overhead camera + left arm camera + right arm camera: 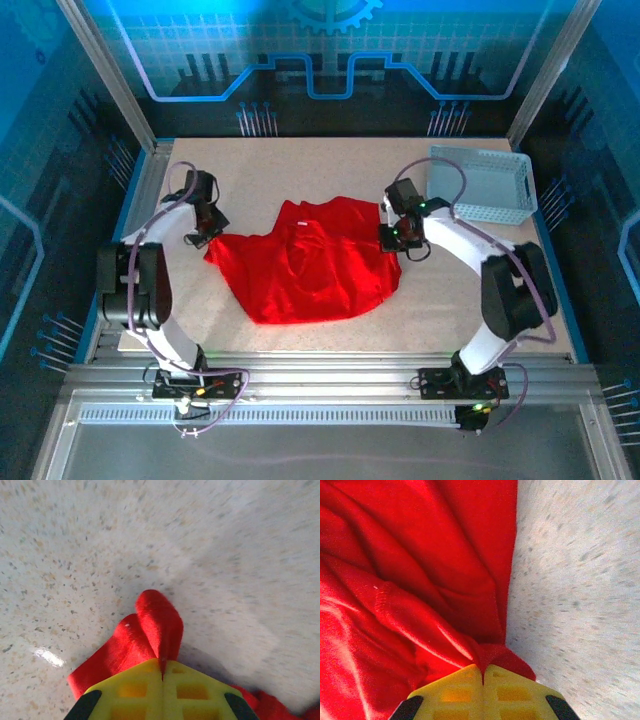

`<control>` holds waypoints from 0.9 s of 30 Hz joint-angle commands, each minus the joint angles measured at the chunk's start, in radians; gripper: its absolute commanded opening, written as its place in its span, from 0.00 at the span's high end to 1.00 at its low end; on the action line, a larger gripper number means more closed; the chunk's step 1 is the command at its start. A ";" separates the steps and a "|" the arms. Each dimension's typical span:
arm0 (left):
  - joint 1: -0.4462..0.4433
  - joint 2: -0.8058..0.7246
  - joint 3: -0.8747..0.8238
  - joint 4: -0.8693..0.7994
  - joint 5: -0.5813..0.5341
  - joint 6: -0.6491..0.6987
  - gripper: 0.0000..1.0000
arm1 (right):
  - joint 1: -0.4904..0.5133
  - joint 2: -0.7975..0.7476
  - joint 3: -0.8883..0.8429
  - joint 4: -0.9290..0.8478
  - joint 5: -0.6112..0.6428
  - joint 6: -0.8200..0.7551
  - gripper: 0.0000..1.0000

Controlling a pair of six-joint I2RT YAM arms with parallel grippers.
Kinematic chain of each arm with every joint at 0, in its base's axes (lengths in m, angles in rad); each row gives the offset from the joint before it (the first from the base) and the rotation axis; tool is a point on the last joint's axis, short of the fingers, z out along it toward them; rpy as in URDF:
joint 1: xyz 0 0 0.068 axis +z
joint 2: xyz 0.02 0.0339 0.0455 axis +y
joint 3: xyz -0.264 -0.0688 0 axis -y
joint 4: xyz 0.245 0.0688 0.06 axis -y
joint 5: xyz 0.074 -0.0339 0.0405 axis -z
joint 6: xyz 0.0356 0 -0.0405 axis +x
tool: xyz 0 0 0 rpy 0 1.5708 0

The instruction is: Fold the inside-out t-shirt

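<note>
Labels: a small pale neck label (303,226) sits on the inside-out t-shirt (310,265), on the part level with the basket's near wall. It is too small to read.

Materials: the counter (300,170) is a pale speckled surface, flat and matte with a slight sheen. The basket (480,211) is rectangular, pale blue plastic mesh, upright.

T-shirt: bright red soft cloth, plain, lying crumpled and creased in an irregular, roughly triangular heap. It is on the counter left of the basket and nearer the arm bases, apart from the basket. Folds run across it, and a seam line shows in the right wrist view.

Left gripper (205,238): at the shirt edge farthest from the basket. In the left wrist view the yellow jaws are clenched together on a rolled fold of red cloth, which sticks out past the tips (162,662) over bare counter.

Right gripper (388,238): at the shirt edge nearest the basket. The yellow jaws are clenched on a bunched pinch of the cloth edge (484,667), with red cloth to one side and speckled counter to the other.
</note>
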 commanded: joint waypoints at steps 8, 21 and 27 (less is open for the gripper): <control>0.018 -0.431 0.023 -0.114 -0.199 -0.080 1.00 | 0.042 -0.362 0.235 -0.167 0.232 -0.103 1.00; 0.086 -0.368 -0.131 -0.085 -0.053 -0.083 1.00 | 0.355 -0.177 0.014 -0.207 0.330 0.102 0.71; 0.089 -0.367 -0.148 -0.075 -0.048 -0.070 1.00 | 0.249 -0.219 -0.051 -0.190 0.291 0.055 0.49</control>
